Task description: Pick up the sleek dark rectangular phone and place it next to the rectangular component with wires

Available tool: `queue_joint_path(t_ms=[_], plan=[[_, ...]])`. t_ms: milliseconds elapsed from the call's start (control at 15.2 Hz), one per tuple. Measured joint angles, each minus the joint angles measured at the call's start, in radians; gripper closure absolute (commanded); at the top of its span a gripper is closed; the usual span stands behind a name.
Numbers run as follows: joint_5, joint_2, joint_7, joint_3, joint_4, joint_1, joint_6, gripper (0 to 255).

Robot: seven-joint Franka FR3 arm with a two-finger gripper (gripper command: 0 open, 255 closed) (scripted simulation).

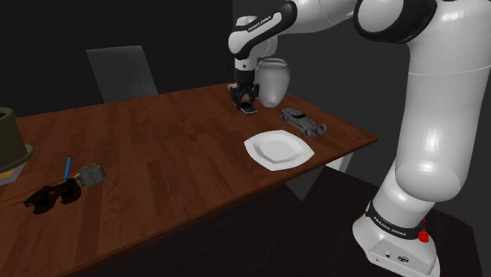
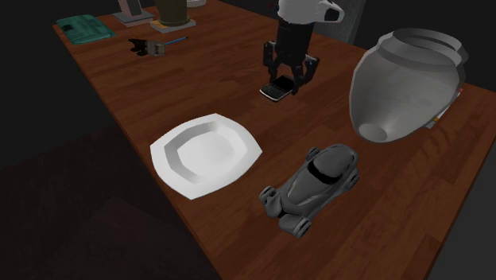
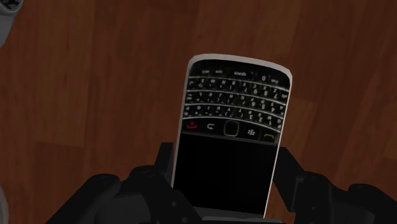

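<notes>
right now my end effector (image 2: 284,78) is closed across the dark phone (image 3: 233,121), which lies on the tabletop (image 1: 157,134). i worry the grip sits near one end, so lifting may tilt it loose before reaching the wired component (image 1: 91,174).

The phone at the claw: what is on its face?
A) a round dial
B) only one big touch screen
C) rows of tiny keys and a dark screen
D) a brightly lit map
C: in the wrist view the phone shows rows of small keys next to a blank dark screen.
</notes>
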Motion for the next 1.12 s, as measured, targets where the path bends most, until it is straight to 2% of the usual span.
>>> queue_joint_path(t_ms=[594,1122], plan=[[-0.007,-0.029,0.01,-0.002,0.082,0.0,-0.11,255],[-0.02,-0.047,0.164,0.055,0.074,0.096,-0.11,255]])
